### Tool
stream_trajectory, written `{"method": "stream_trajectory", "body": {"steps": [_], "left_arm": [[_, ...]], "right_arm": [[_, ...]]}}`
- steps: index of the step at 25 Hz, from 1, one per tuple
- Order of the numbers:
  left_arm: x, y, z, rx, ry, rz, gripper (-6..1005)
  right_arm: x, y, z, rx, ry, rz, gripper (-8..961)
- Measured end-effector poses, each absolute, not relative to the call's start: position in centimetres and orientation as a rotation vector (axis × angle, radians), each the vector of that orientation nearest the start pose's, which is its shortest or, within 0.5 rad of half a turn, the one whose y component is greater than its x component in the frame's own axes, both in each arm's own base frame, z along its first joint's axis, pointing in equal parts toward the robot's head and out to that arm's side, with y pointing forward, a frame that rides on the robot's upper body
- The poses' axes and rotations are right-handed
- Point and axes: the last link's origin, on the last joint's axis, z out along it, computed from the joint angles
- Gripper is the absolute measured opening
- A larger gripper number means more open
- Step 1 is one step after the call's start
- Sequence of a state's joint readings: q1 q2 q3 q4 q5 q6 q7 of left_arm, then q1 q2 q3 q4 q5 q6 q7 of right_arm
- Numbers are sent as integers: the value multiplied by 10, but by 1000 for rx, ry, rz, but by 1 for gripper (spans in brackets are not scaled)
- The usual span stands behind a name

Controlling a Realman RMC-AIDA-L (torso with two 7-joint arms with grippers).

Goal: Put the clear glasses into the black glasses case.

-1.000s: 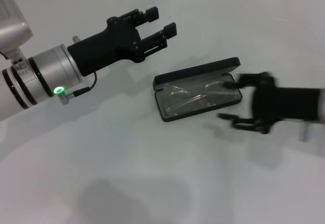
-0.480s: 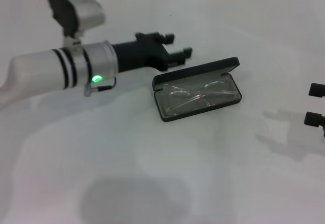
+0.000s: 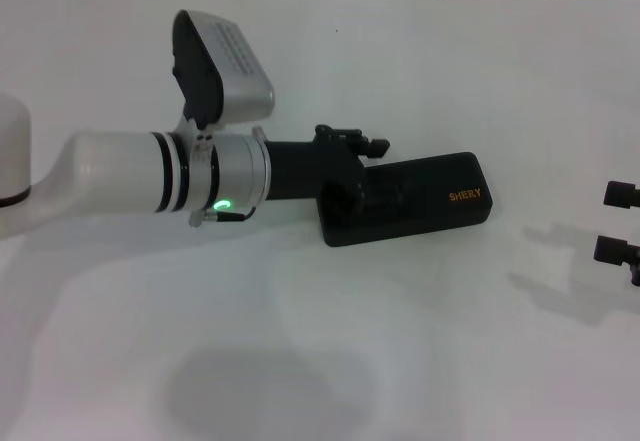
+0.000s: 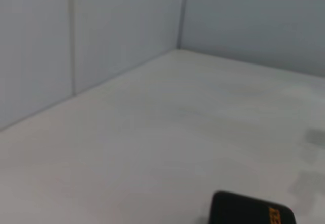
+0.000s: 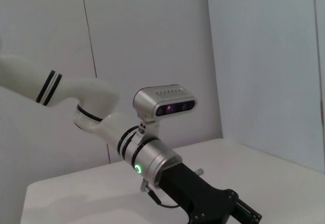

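The black glasses case (image 3: 430,206) lies shut in the middle of the white table, orange lettering on its lid. One corner of it shows in the left wrist view (image 4: 251,214). The clear glasses are hidden; nothing of them shows outside the case. My left gripper (image 3: 375,173) reaches in from the left, open, and rests over the case's left end, one finger behind the lid and the other on it. The right wrist view shows that same left gripper (image 5: 223,209) from across the table. My right gripper (image 3: 605,223) sits open at the right edge, well away from the case.
The white table (image 3: 300,341) runs to a tiled wall at the back. My left arm's silver wrist and its camera housing (image 3: 220,61) stand above the table left of the case.
The case was open with the glasses lying inside; now its lid is down. My left gripper moved right and down onto the case. My right gripper drew back to the right edge.
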State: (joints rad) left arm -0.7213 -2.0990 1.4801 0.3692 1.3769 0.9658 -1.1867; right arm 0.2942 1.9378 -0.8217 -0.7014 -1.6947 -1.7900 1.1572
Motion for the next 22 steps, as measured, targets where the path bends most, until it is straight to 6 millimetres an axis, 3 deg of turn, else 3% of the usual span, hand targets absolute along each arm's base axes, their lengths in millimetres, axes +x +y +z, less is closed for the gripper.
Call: {"method": "stream_trajectory", "body": {"steps": [4, 8, 10, 11, 12, 14, 17, 22], "left_arm": [[-205, 363, -112, -2778, -386, -488, 684], [-193, 350, -94, -2765, -336, -769, 684], [-190, 347, -90, -2769, -325, -819, 684], [-188, 344, -82, -2777, -322, -876, 684], [-187, 330, -61, -2830, -306, -1005, 685], [-191, 316, -45, -2874, -253, -1087, 685], [-202, 298, -29, -2897, -160, -1153, 732], [-225, 279, -17, -2847, -74, -1158, 849]], "right_arm": [[300, 267, 65, -2685, 325, 852, 626], [290, 271, 64, -2694, 292, 908, 628], [282, 274, 61, -2706, 262, 949, 628], [278, 276, 59, -2713, 248, 967, 629], [273, 278, 56, -2722, 235, 987, 629], [264, 284, 53, -2740, 205, 1013, 630], [248, 293, 43, -2767, 152, 1058, 769], [225, 301, 19, -2863, 60, 1074, 889]]}}
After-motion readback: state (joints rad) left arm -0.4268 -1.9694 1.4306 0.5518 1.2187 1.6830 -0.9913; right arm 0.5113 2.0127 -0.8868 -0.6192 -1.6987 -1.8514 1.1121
